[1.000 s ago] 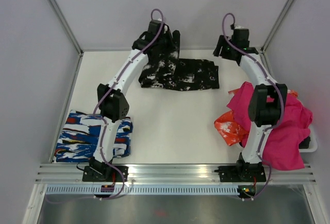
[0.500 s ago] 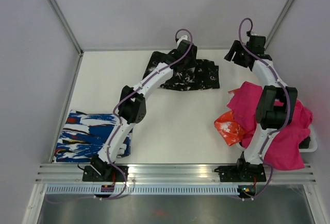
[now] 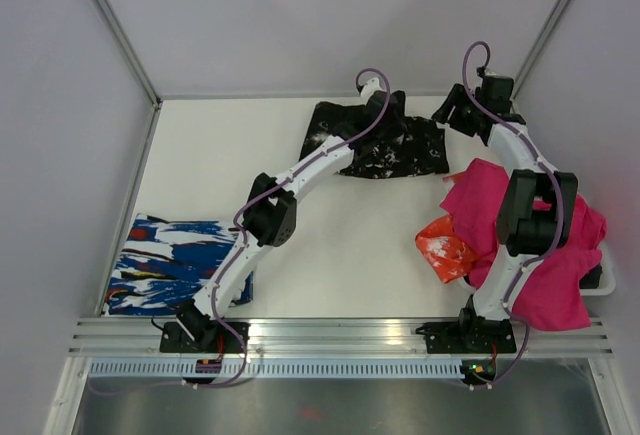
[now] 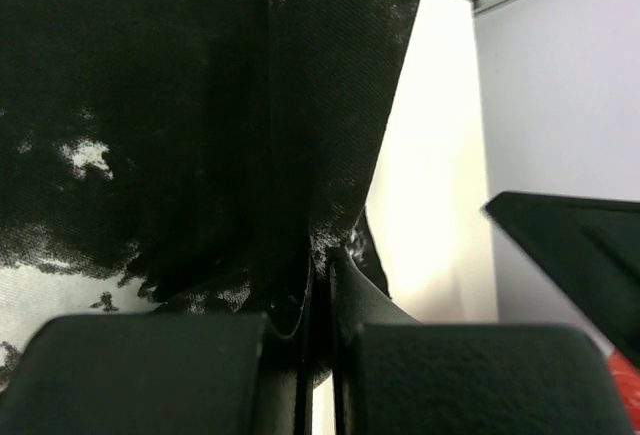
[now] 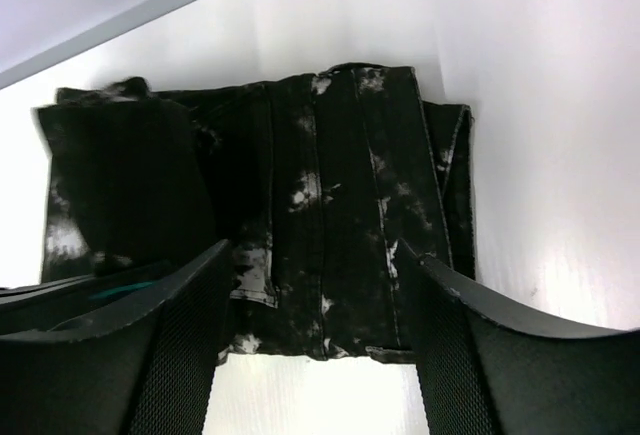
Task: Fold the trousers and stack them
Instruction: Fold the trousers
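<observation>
The black fabric trousers with white splatter print [image 3: 405, 155] are lying as a compact bundle of several layers at the far edge of the white table [image 3: 330, 245], right of centre, so the folding is looking well advanced. The left gripper [image 4: 322, 255] is reaching across and pinching a flap of the dark cloth between closed fingers, seemingly to lay one more fold over. The right gripper [image 5: 315, 255] is hovering with its fingers spread just above the bundle's right end, holding nothing. Stacking is looking not yet done: the folded blue, white and red streaked garment [image 3: 170, 265] is sitting well apart at the near left corner (the likely pile), while the magenta cloth heap [image 3: 545, 245] is lying at the right.
</observation>
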Robot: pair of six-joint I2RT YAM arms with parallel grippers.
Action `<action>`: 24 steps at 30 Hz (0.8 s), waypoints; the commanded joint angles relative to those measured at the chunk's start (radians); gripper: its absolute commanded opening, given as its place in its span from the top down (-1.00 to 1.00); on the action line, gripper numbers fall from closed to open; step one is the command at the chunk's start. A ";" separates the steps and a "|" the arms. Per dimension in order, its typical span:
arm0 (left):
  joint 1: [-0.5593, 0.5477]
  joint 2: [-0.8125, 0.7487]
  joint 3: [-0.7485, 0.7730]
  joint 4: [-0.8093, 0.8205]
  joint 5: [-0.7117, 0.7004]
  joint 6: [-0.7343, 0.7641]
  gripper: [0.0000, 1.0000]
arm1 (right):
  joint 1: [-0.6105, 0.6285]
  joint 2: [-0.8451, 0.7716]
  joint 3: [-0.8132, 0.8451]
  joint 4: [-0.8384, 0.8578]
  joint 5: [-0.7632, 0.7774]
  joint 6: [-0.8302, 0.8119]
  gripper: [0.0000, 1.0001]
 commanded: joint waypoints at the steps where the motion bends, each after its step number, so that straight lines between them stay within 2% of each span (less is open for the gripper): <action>1: -0.008 -0.045 0.024 0.136 -0.001 -0.031 0.95 | 0.001 -0.040 -0.046 -0.001 0.078 -0.019 -0.33; 3: -0.005 -0.071 0.002 0.130 -0.018 -0.008 0.95 | 0.002 -0.037 -0.080 0.001 0.101 -0.031 -0.07; 6: 0.027 -0.167 -0.107 0.115 -0.043 0.009 0.95 | 0.033 -0.026 -0.131 0.041 0.100 -0.062 0.20; 10: 0.110 -0.316 -0.350 0.153 -0.018 -0.034 0.95 | 0.149 0.069 -0.042 -0.028 0.117 -0.131 0.35; 13: 0.170 -0.437 -0.494 0.205 -0.002 0.015 0.95 | 0.223 0.157 0.016 -0.076 0.155 -0.147 0.49; 17: 0.274 -0.548 -0.598 0.202 0.054 0.093 0.95 | 0.265 0.235 0.047 -0.106 0.177 -0.142 0.64; 22: 0.438 -0.719 -0.781 0.179 0.169 0.190 0.95 | 0.323 0.290 0.082 -0.142 0.175 -0.121 0.70; 24: 0.523 -0.772 -0.828 0.158 0.175 0.261 0.95 | 0.370 0.307 0.087 -0.122 0.171 -0.088 0.71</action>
